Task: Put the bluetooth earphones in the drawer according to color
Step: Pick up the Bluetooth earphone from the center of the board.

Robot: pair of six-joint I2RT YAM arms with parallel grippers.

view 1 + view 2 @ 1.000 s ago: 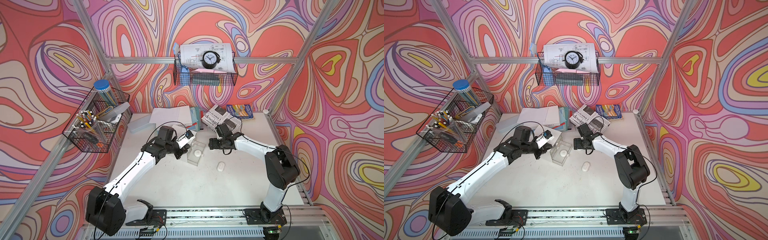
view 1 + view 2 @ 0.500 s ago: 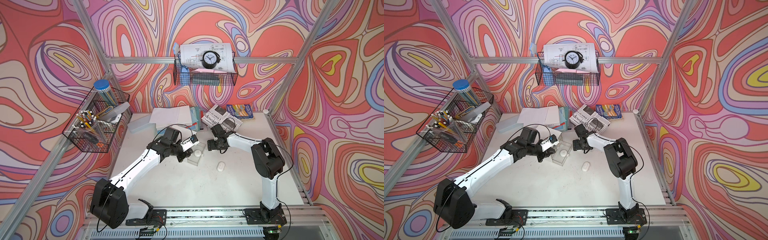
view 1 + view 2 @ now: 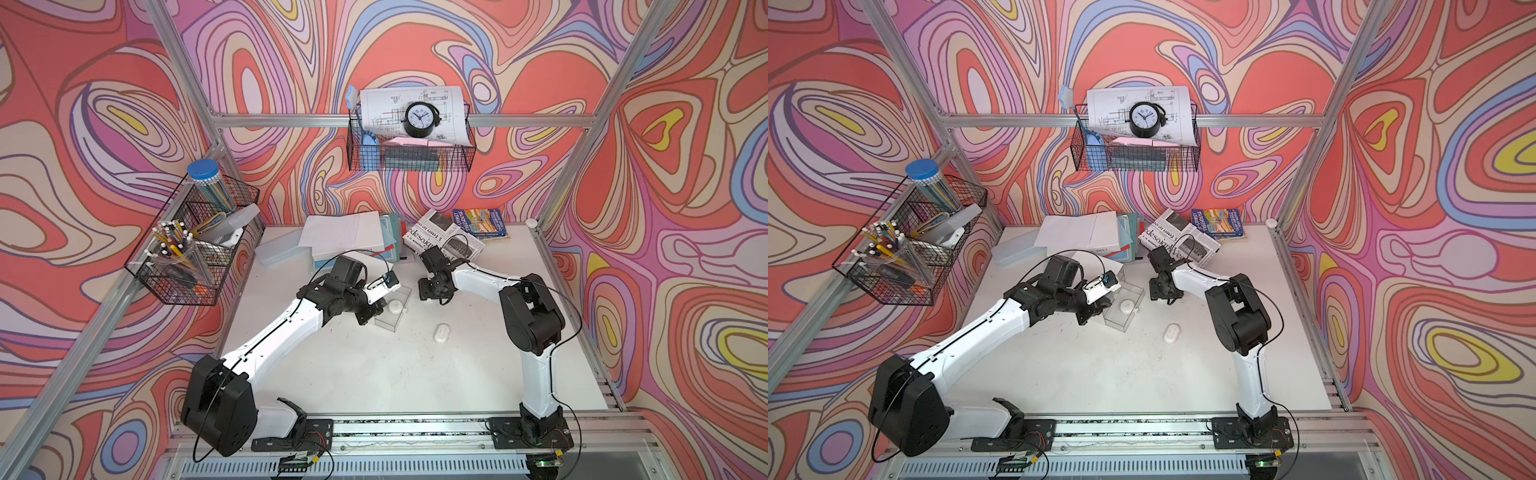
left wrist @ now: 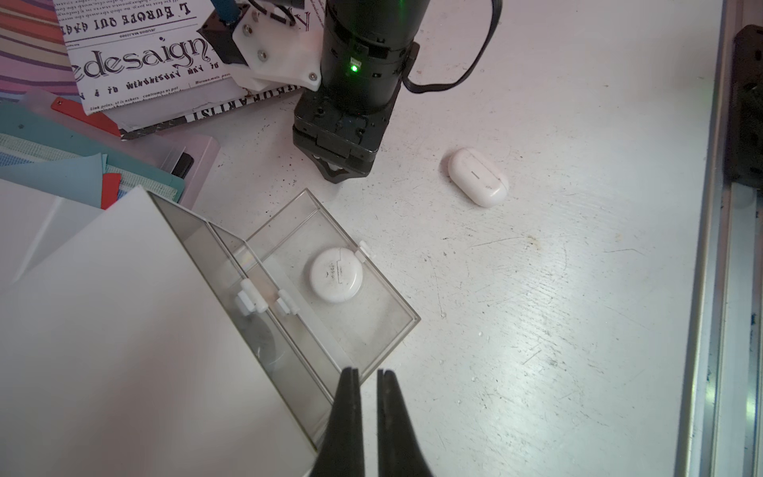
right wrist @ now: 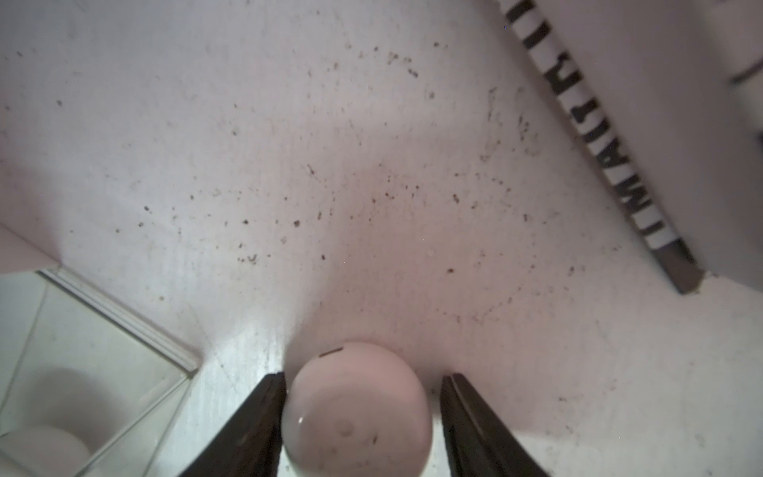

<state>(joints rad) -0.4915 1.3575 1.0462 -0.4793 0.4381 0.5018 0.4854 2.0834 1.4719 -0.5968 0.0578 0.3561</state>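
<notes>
**Sorting earphone cases by colour: pick-up stage.** The open drawer (image 4: 384, 326), a clear tray, stands drawn out of the white cabinet (image 4: 124, 330) just ahead of the left fingers (image 4: 349, 396). This is presumably so that cases can be dropped in from above. One round white case (image 4: 335, 274) lies on the drawer floor, further ahead of those tips.

The left fingers are pressed together with only a slit between them, and nothing shows in the slit. Their tips are at the near side wall of the drawer, but whether they touch it cannot be told. Their position suggests bracing, so that the light cabinet does not slide.

The right fingers (image 5: 264, 413) are spread and straddle a round pale case (image 5: 357, 413) resting on the desk (image 4: 536, 309). One finger is at or against the case's flank and the other stands off by a narrow gap, so the case is enclosed but not yet pinched. Shadow leaves its tint uncertain, white or pinkish. A corner of the drawer lies just to one side of these fingers, which makes for a short carry.

An oval white case (image 4: 477, 176) lies apart on the desk, outside both pairs of fingers, and is judged to await its turn
</notes>
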